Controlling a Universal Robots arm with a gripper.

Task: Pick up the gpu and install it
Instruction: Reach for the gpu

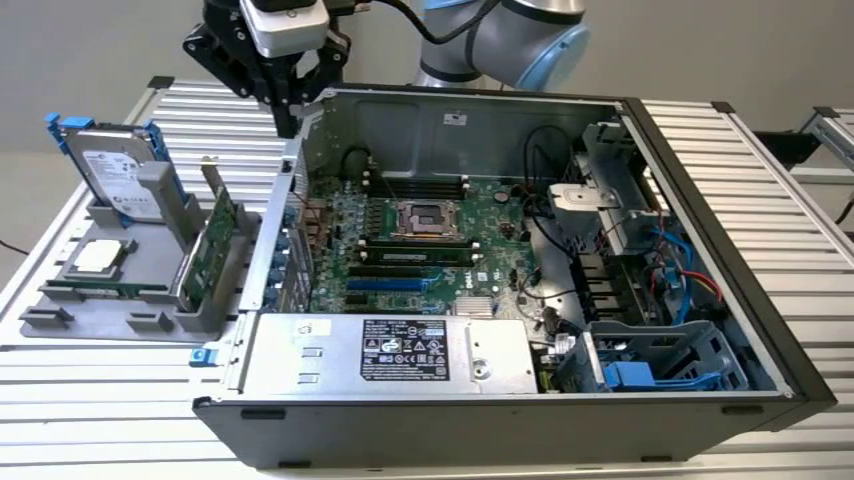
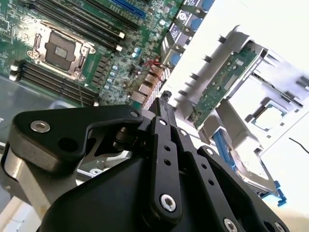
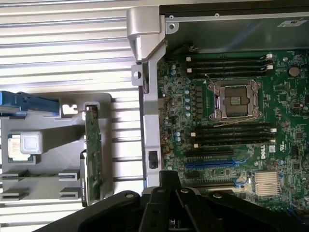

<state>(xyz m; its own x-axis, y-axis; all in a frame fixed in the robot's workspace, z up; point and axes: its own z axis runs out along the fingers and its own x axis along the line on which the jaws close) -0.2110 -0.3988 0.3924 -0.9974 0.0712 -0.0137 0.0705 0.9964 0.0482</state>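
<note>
We see a grey holder [image 1: 94, 312] on the slatted table [image 1: 120, 400], at the exterior view's left of the open computer case [image 1: 534, 415]. In the holder the gpu [image 1: 211, 250] stands on edge in the slot nearest the case. A processor chip [image 1: 96, 257] lies flat beside it, and a hard drive [image 1: 114, 170] with blue rails is propped up behind. Inside the case lie the motherboard [image 1: 400, 255] with its processor socket [image 1: 424, 215], and a power supply [image 1: 387, 350]. The case's metal wall [image 3: 150, 125] rises between the gpu and the motherboard. The gripper [image 1: 286, 125] hangs above that wall's far corner, its fingers pinched together on nothing, apart from the gpu.
</note>
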